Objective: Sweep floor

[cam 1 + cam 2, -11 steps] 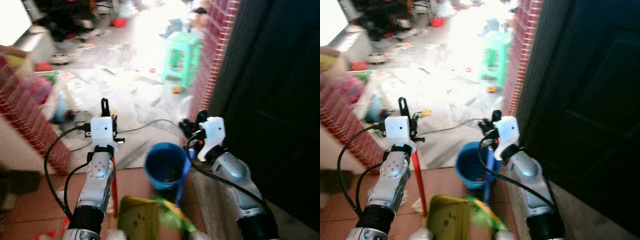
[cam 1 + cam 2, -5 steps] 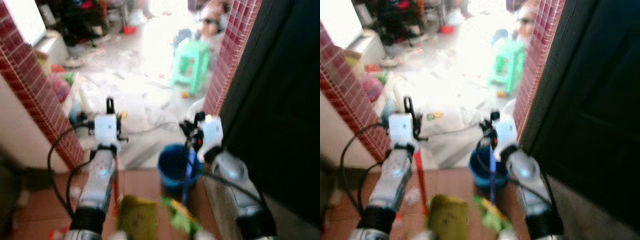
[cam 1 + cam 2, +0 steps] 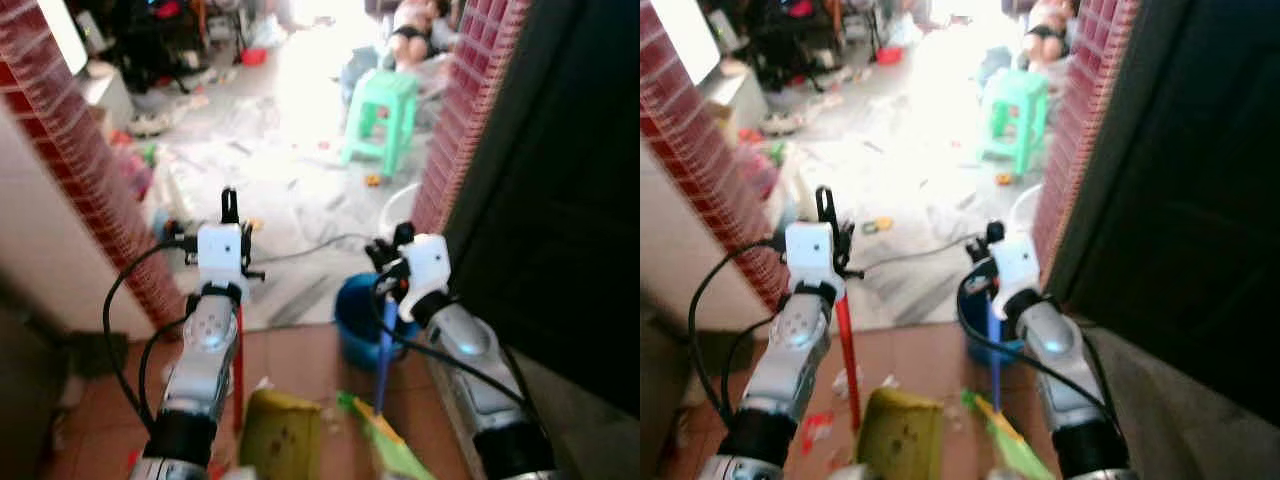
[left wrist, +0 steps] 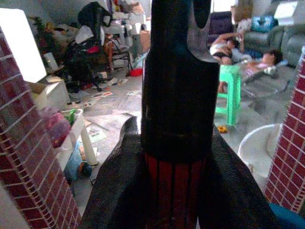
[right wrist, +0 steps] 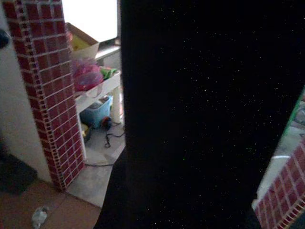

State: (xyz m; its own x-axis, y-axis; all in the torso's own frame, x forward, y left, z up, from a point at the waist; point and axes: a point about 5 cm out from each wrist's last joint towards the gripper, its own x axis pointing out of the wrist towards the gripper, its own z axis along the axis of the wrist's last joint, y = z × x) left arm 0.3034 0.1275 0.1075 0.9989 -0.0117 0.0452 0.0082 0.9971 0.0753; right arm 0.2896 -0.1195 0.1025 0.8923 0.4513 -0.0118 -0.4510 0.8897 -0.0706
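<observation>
My left gripper [image 3: 238, 286] is shut on the red handle [image 4: 174, 191] of a yellow-green dustpan [image 3: 280, 436], which hangs low in front of me over the brown tile floor. Black fingers [image 4: 112, 193] flank that handle, whose top is black. My right gripper [image 3: 390, 281] is shut on the blue handle [image 3: 384, 350] of a broom; its green bristles [image 3: 392, 452] trail near the floor beside the pan. In the right wrist view the broom handle [image 5: 200, 114] is a dark mass. Small scraps of litter [image 3: 816, 426] lie on the tiles by the pan.
A blue bucket [image 3: 358, 312] stands just ahead at a doorway between two red brick pillars [image 3: 92, 172]. A dark door [image 3: 560, 180] closes off the right. Beyond lie a cluttered pale floor, a cable, a green stool [image 3: 380, 105], a white basin [image 3: 400, 206] and people resting [image 3: 415, 15].
The whole picture has shifted as the camera moved; the left pillar looms nearer. Both grippers keep their hold on the dustpan and the broom.
</observation>
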